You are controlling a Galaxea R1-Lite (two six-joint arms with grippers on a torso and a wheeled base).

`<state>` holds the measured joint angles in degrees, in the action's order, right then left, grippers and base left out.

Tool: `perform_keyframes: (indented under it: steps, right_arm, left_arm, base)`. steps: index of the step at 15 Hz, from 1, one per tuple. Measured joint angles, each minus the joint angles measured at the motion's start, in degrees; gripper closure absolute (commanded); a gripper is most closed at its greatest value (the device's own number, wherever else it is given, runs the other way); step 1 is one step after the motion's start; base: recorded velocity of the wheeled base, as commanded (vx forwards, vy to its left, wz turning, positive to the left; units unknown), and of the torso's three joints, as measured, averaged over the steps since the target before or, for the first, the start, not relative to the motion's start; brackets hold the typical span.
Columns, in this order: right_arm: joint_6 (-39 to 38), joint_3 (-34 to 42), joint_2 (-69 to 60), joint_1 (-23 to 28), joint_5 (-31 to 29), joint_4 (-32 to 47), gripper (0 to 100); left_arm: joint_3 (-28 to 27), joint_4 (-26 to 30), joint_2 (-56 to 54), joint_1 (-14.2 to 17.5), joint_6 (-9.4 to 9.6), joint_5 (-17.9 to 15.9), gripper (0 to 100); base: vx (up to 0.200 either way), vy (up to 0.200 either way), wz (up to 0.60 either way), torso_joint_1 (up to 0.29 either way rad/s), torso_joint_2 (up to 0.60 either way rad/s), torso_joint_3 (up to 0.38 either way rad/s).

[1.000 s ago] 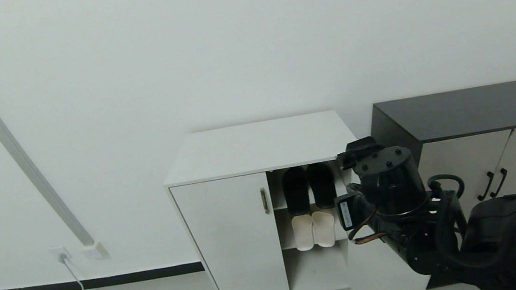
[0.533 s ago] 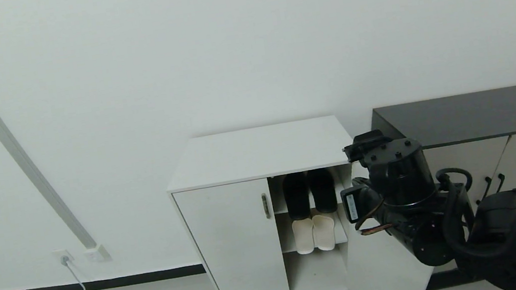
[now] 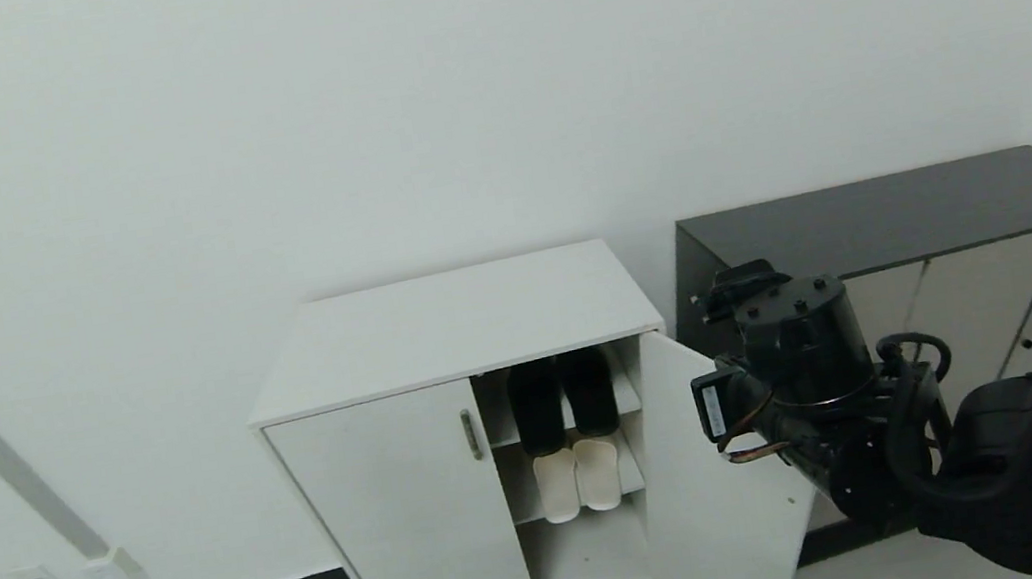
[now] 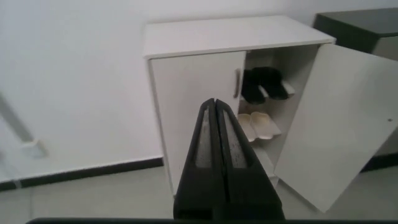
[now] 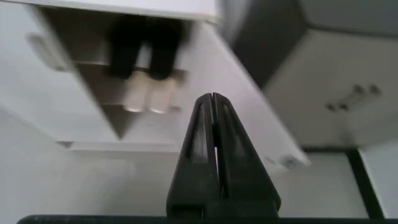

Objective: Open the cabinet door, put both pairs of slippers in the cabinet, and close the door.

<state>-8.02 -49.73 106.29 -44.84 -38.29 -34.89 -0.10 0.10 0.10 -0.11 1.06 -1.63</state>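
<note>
The left hand (image 4: 214, 106) is closed tight on nothing, out in front of the cabinet (image 4: 205, 37). The right hand (image 5: 213, 99) is likewise closed and empty, near the open door (image 3: 705, 485). Inside, the white slippers (image 3: 578, 478) lie on the middle shelf and the black slippers (image 3: 561, 394) on the shelf above. The head view adds a dark sideboard (image 3: 899, 210) beside the cabinet.

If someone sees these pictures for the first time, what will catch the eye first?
The white cabinet against the wall, its right door swung open. Inside, a black pair of slippers lies on the top shelf and a pale pair on the shelf below. Beside it stands a dark-topped sideboard.
</note>
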Motion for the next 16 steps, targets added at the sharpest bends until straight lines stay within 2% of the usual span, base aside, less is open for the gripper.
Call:
perform_keyframes:
  steps: [5, 10, 13, 16]
  right_arm:
    - [0.7, -0.2, 0.3, 1.2, 0.3, -0.1, 100]
    - [1.2, -0.5, 1.0, 1.6, 0.3, -0.2, 100]
    - [2.5, -1.3, 2.7, 1.9, -0.1, -2.7, 100]
    - [3.2, -4.3, 4.5, 6.2, -0.1, -3.3, 100]
  left_arm:
    - [0.0, 0.0, 0.0, 0.0, -0.11, 0.0, 100]
    - [0.0, 0.0, 0.0, 0.0, -0.17, 0.0, 100]
    - [0.0, 0.0, 0.0, 0.0, -0.13, 0.0, 100]
    - [0.0, 0.0, 0.0, 0.0, -0.09, 0.0, 100]
  base:
    - [0.0, 0.0, 0.0, 0.0, 0.0, 0.0]
    - [-0.2, 0.0, 0.0, 0.004, 0.01, 0.003]
    - [0.0, 0.0, 0.0, 0.0, 0.0, 0.0]
    - [0.0, 0.0, 0.0, 0.0, 0.0, 0.0]
